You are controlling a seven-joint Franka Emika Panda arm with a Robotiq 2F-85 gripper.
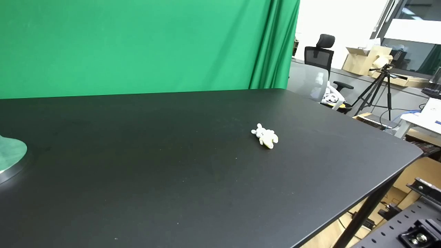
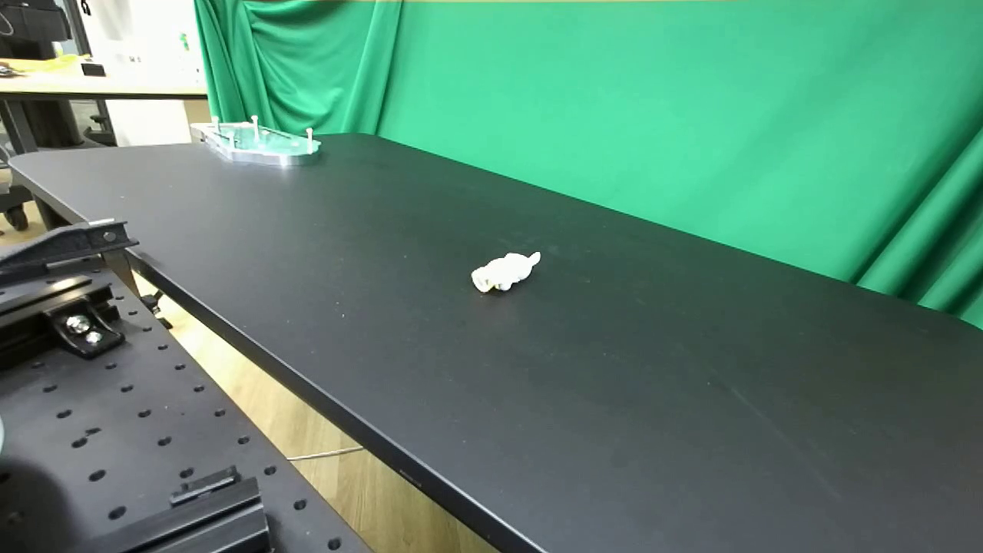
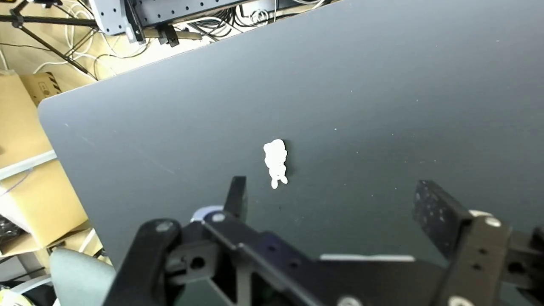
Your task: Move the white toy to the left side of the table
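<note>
The white toy point(image 1: 266, 137) is a small lumpy figure with long ears and short limbs. It lies on the black table point(image 1: 155, 193), toward the right part of the table in that exterior view. It also lies on the table in an exterior view point(image 2: 504, 272) and in the wrist view point(image 3: 276, 161). My gripper point(image 3: 333, 185) is open, with nothing between its fingers. In the wrist view the toy appears beyond the fingertips, nearer the left finger, and apart from both. The gripper does not show in either exterior view.
A clear, greenish plate with upright pegs point(image 2: 261, 146) stands at the table's far end; part of a pale green object point(image 1: 12, 151) shows at a frame's left edge. A green curtain point(image 1: 137, 44) hangs behind the table. A perforated black platform point(image 2: 192, 430) stands along the table's long edge.
</note>
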